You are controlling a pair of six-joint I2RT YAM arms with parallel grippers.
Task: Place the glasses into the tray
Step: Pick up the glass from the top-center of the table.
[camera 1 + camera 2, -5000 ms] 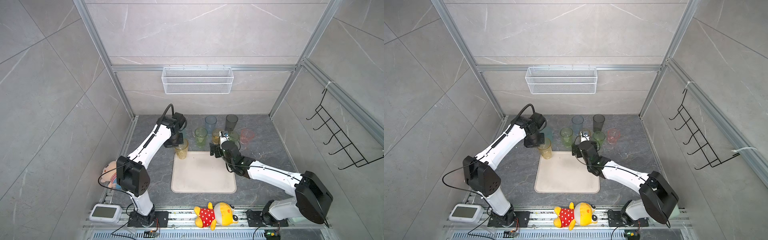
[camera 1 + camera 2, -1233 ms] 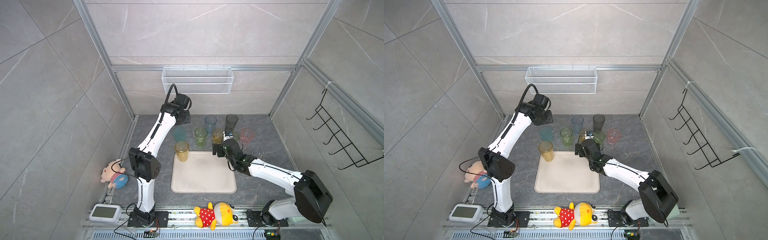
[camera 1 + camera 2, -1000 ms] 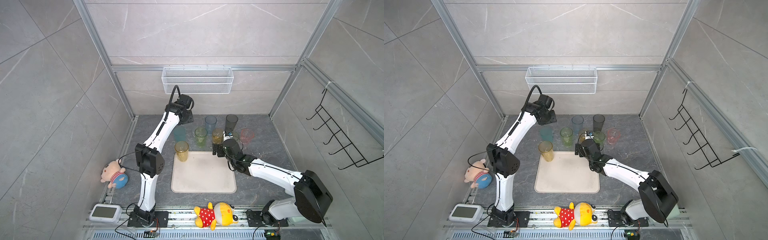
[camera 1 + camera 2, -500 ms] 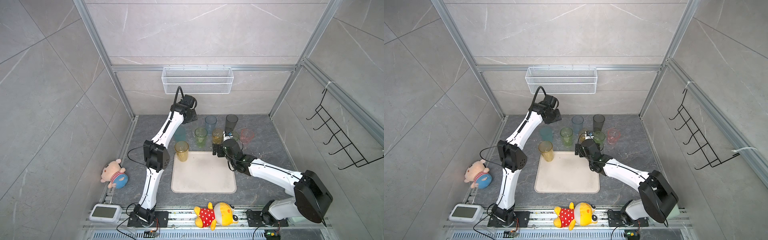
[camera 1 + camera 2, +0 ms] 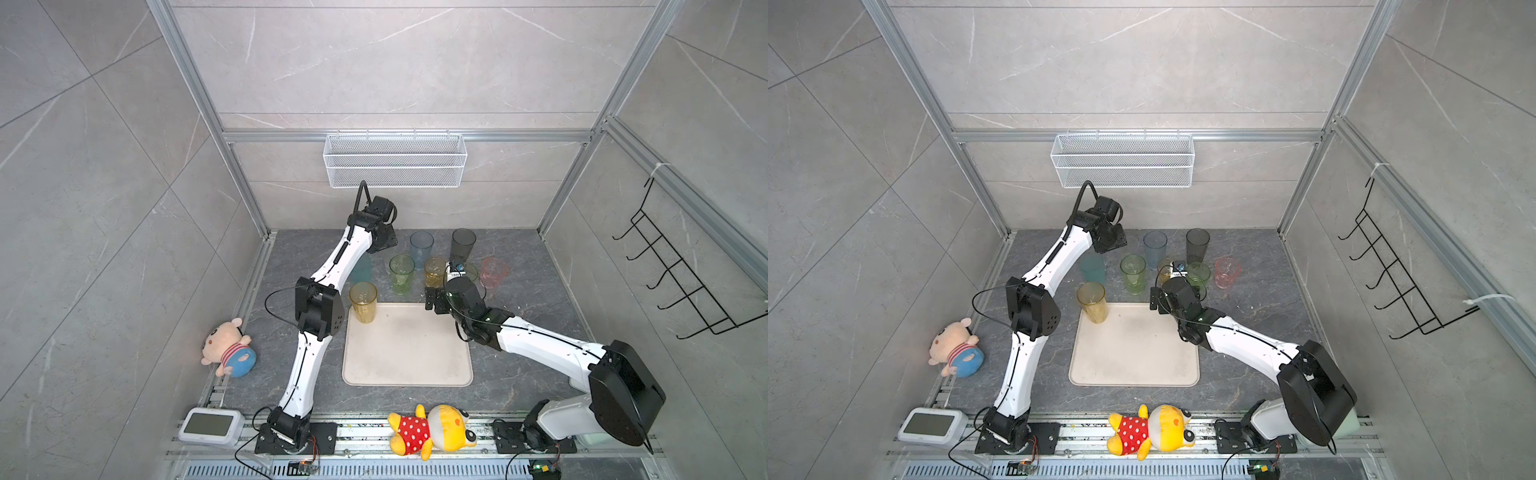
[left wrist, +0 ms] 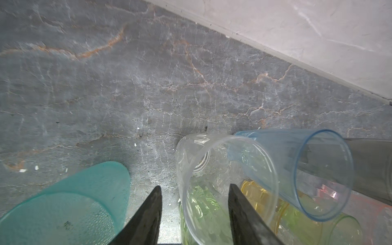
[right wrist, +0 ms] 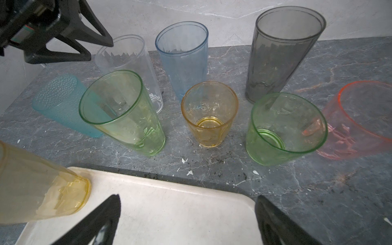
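The beige tray (image 5: 407, 353) (image 7: 169, 212) lies mid-table with a tall yellow glass (image 5: 363, 301) (image 7: 42, 191) upright in its far left corner. Behind it stand teal (image 5: 1093, 268), tall green (image 5: 402, 274), amber (image 5: 435, 272), blue (image 5: 421, 249), grey (image 5: 463, 245), short green (image 7: 286, 127) and pink (image 5: 494, 272) glasses. My left gripper (image 5: 384, 243) (image 6: 194, 188) is open over the clear glass (image 6: 212, 161) (image 7: 127, 63), one finger outside its rim and one inside. My right gripper (image 5: 434, 301) (image 7: 186, 212) hangs open and empty over the tray's far right corner.
The back wall rises close behind the glasses, with a white wire basket (image 5: 395, 160) mounted on it. Plush toys lie at the left (image 5: 226, 349) and front (image 5: 432, 426), beside a small white device (image 5: 208, 426). A black hook rack (image 5: 681, 278) hangs on the right wall.
The left arm let go of the yellow glass at the tray's corner, rose, and swung back and rightward over the clear glass. The right arm has stayed still.
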